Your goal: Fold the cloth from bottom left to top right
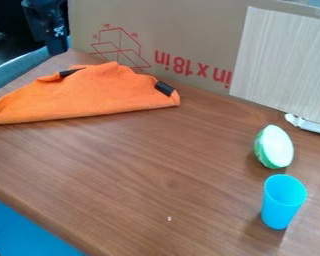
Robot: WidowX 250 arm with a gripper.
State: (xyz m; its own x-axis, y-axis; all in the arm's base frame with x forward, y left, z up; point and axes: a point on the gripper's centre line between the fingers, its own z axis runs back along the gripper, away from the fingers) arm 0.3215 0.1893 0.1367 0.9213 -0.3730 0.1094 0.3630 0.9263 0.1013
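Because the brown wood-grain table (142,165) ends close behind the cloth's left part, biggest risk, as I judge it: a hard drag toward 10 o'clock tips fabric over that edge. Task piece, the soft orange cloth with black tabs (96,95), lies on the table from 9 round to 11 o'clock of the view's centre, already doubled or bunched into a low mound, long edge toward 6 o'clock. Next risk: a grab taking several layers, since they look stacked, would shift the whole bundle. Smallest: a pinch too shallow at the flat near edge, losing the corner mid-fold.

Black robot gripper (56,44) at 10 to 11 o'clock, apart from the cloth; cannot tell whether spread or closed.

Around, by size: tall brown cardboard sheet with red print (196,25), 12 o'clock, close behind the cloth; likely the main obstacle, a wide swing may knock it. Pale ribbed rectangular panel (283,62), 2 o'clock, against it. Blue tapered plastic cup (280,205), upright, 4 o'clock; green-and-white oval object (275,147), just past 3. Both well apart from the cloth, probably no hindrance. Tiny pale speck (169,218), 6 o'clock.
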